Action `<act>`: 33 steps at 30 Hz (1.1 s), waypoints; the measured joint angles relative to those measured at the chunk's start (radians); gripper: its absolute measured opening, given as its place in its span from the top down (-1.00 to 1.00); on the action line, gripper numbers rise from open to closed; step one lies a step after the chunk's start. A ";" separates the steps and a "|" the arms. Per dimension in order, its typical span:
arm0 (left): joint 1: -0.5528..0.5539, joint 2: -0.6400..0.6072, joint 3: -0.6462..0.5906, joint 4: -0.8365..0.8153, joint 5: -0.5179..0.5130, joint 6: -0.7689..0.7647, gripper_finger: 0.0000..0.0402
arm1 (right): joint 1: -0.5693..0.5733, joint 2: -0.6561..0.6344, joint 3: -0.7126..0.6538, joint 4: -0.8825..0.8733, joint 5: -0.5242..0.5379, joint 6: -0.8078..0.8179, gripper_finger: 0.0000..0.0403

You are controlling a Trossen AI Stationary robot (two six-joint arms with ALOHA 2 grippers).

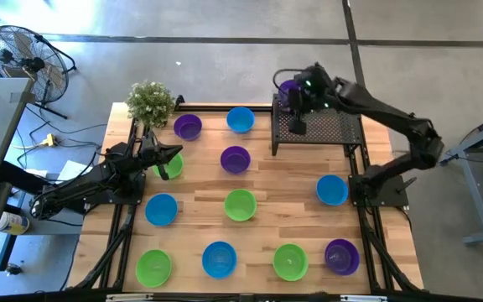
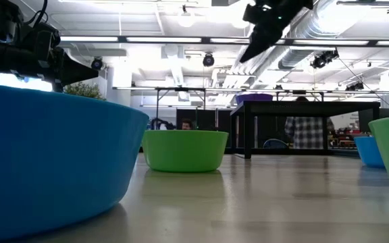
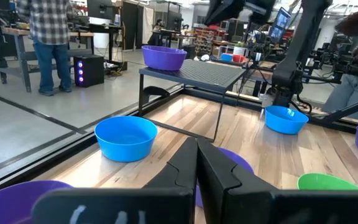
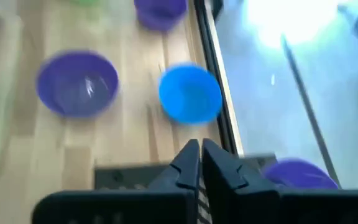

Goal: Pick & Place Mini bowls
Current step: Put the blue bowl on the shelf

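One purple bowl (image 1: 288, 89) sits on the tray (image 1: 329, 127), at its far-left corner. The right gripper (image 1: 298, 126) hangs above the tray beside that bowl, clenched on nothing. The left gripper (image 1: 174, 154) waits left of the tray, also clenched empty, over a green bowl (image 1: 172, 166).

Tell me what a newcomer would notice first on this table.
The scatter of bright bowls on the wooden table: green, blue and purple ones lying apart in loose rows. Next, the black mesh tray at the far right, with one purple bowl on its far left corner and the right hand, shut and empty, above the tray beside it. The left hand waits shut near the plant.
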 joint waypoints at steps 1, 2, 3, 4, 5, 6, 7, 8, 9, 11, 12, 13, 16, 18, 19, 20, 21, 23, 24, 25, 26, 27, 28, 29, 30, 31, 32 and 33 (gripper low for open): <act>0.000 0.000 0.000 0.000 0.000 0.000 1.00 | 0.010 -0.039 -0.063 0.070 -0.021 0.017 0.96; 0.000 0.000 0.000 0.000 0.000 0.000 1.00 | 0.021 -0.079 -0.128 0.144 -0.044 0.039 0.95; 0.000 0.000 0.000 0.000 0.000 0.000 1.00 | 0.033 -0.118 -0.192 0.227 -0.071 0.063 0.93; 0.000 0.000 0.000 0.000 0.000 0.000 1.00 | 0.045 -0.154 -0.253 0.305 -0.097 0.086 0.93; 0.000 0.000 0.000 0.000 0.000 0.000 1.00 | 0.061 -0.191 -0.316 0.380 -0.118 0.113 0.93; 0.000 0.000 0.000 0.000 0.000 0.000 1.00 | 0.077 -0.225 -0.378 0.456 -0.132 0.141 0.94; 0.000 0.000 0.000 0.000 0.000 0.000 1.00 | 0.095 -0.257 -0.436 0.535 -0.143 0.168 0.96; 0.000 0.000 0.000 0.000 0.000 0.000 1.00 | 0.116 -0.286 -0.491 0.607 -0.144 0.188 0.98; 0.000 0.000 0.000 0.000 0.000 0.000 1.00 | 0.135 -0.316 -0.546 0.678 -0.144 0.208 0.99; 0.000 0.000 0.000 0.000 0.000 0.000 1.00 | 0.172 -0.367 -0.643 0.813 -0.142 0.246 0.98; 0.000 0.000 0.000 0.000 0.000 0.000 1.00 | 0.188 -0.389 -0.690 0.880 -0.142 0.266 0.98; 0.000 0.000 0.000 0.000 0.000 0.000 1.00 | 0.203 -0.408 -0.732 0.939 -0.142 0.287 0.97; 0.000 0.000 0.000 0.000 0.000 0.000 1.00 | 0.240 -0.449 -0.848 1.105 -0.139 0.340 0.98; 0.000 0.000 0.000 0.000 0.000 0.000 1.00 | 0.261 -0.466 -0.907 1.190 -0.138 0.342 0.99; 0.000 0.000 0.000 0.000 0.000 0.000 1.00 | 0.269 -0.472 -0.928 1.219 -0.138 0.342 0.99; 0.000 0.000 0.000 0.000 0.000 0.000 1.00 | 0.278 -0.476 -0.945 1.240 -0.133 0.342 0.99; 0.000 0.000 0.000 0.000 0.000 0.000 1.00 | 0.284 -0.477 -0.958 1.252 -0.120 0.344 0.99; 0.000 0.000 0.000 0.000 0.000 0.000 1.00 | 0.298 -0.478 -0.968 1.250 -0.067 0.356 0.99; 0.000 0.000 0.000 0.000 0.000 0.000 1.00 | 0.304 -0.477 -0.968 1.240 -0.043 0.362 0.99; 0.000 0.000 0.000 0.000 0.000 0.000 1.00 | 0.310 -0.477 -0.968 1.233 -0.017 0.365 1.00; 0.000 0.000 0.000 0.000 0.000 0.000 1.00 | 0.316 -0.477 -0.968 1.226 -0.002 0.368 1.00; 0.000 0.000 0.000 0.000 0.000 0.000 1.00 | 0.323 -0.477 -0.968 1.222 0.006 0.368 0.99; 0.000 0.000 0.000 0.000 0.000 0.000 1.00 | 0.330 -0.477 -0.968 1.219 0.006 0.368 0.99; 0.000 0.000 0.000 0.000 0.000 0.000 1.00 | 0.338 -0.477 -0.968 1.220 0.005 0.368 0.99; 0.000 0.000 0.000 0.000 0.002 0.000 1.00 | 0.346 -0.477 -0.968 1.220 0.005 0.364 0.99; 0.000 0.000 0.000 0.000 0.003 0.000 1.00 | 0.353 -0.477 -0.968 1.220 0.005 0.363 0.99; 0.000 0.000 0.000 0.000 0.006 -0.001 1.00 | 0.361 -0.477 -0.968 1.219 0.005 0.363 1.00; 0.000 0.000 0.000 0.001 0.012 -0.008 1.00 | 0.368 -0.477 -0.968 1.218 0.005 0.363 1.00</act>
